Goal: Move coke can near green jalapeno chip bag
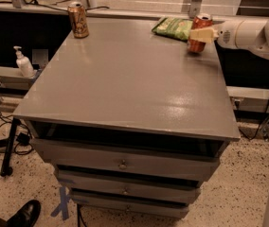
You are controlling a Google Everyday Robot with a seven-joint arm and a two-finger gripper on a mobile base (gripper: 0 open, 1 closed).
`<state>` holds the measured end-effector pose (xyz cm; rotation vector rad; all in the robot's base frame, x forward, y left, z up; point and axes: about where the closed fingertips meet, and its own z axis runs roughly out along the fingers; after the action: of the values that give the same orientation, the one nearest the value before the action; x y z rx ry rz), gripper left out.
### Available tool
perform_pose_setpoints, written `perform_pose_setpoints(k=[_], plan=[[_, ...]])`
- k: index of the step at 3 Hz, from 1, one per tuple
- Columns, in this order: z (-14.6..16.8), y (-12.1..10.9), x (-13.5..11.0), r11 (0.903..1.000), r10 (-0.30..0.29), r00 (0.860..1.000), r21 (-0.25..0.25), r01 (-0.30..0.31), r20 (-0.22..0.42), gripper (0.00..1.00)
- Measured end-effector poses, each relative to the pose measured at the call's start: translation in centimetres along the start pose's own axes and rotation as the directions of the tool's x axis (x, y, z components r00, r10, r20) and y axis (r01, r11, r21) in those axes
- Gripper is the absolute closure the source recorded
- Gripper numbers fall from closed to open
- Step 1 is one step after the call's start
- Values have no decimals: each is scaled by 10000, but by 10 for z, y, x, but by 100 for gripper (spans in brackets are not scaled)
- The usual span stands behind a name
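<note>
Red-orange coke can [197, 44] stands upright at the far right corner of the grey table [125, 79], just beside the green jalapeno chip bag [172, 28]. The gripper [200, 34] is opening around its middle. Below, a dark gap tops the top drawer [120, 161]; its contents cannot be seen.

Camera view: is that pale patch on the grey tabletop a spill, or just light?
Camera view: likely glare, a soft-edged sheen on the tabletop front right; lighting is dim, the open recess below dark; the gripper is releasing the coke can at the back right, away from the sheen.
</note>
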<state>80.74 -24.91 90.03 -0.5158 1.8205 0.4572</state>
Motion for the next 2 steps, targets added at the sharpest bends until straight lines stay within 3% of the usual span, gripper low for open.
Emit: perform_pose_setpoints(k=[2], plan=[[10,2,0,9995,217,9997,-238,-216,58,12]])
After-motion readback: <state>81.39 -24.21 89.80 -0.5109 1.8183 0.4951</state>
